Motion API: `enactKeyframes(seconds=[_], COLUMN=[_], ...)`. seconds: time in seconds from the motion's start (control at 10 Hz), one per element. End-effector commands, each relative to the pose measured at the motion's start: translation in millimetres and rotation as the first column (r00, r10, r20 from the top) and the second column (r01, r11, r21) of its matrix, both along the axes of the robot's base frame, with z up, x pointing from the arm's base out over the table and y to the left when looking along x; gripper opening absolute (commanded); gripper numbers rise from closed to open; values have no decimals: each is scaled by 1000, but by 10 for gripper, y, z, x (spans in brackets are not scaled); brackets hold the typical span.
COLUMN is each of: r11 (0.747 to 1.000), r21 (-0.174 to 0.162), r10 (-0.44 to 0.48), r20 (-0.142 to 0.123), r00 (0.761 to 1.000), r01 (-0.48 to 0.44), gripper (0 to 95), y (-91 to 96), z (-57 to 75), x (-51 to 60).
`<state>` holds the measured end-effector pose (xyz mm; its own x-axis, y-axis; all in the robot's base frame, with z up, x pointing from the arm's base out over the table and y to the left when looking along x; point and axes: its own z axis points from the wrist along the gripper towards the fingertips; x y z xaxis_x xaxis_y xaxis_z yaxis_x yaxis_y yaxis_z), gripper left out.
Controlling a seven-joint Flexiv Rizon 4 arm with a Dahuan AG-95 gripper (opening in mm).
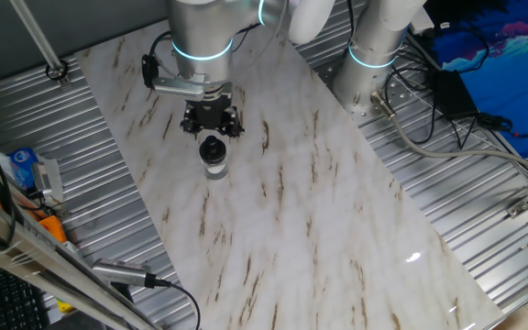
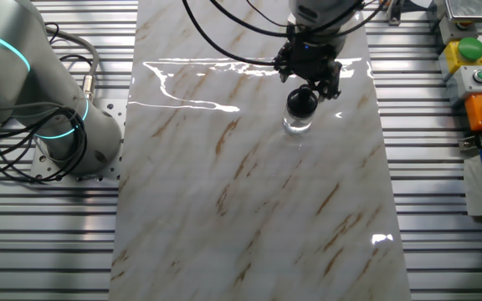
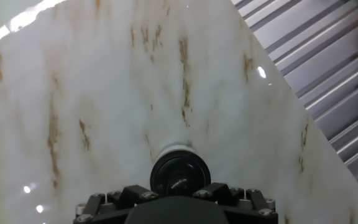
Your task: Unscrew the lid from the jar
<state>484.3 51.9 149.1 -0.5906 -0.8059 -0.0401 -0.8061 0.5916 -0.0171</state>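
One jar (image 1: 214, 165), one lid (image 3: 180, 175)

**Open marble all round the jar, clutter only at the edges**

The jar (image 1: 214, 162) stands upright on the marble tabletop (image 1: 319, 229), its black lid (image 1: 213, 148) on top. The gripper (image 1: 212, 126) hangs directly above the lid, so the way straight down is occupied by the hand itself; whether it touches the lid I cannot tell. The marble beside the jar lies bare on every side in both fixed views, and the hand view shows stone beyond the lid (image 3: 180, 173), with ridged metal past the slab's edge. The arm's base (image 2: 65, 134) with its looping cables (image 2: 7, 159) sits off the slab on the ridged metal. A button box (image 2: 467, 58) stands well apart on the opposite side.
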Motion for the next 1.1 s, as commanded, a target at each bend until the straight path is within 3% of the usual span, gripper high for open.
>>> enactKeyframes(seconds=[0.1,0.4,0.8,1.1], r11=[998,997,997,996], r21=[-20,-54,-55,-52], r10=[-53,-63,-61,-67], r20=[-6,-8,9,-2], r00=[999,998,998,998], r01=[53,63,62,67], gripper=[760,760,760,760], y=[4,4,4,5], z=[3,3,3,-8], x=[1,1,1,7])
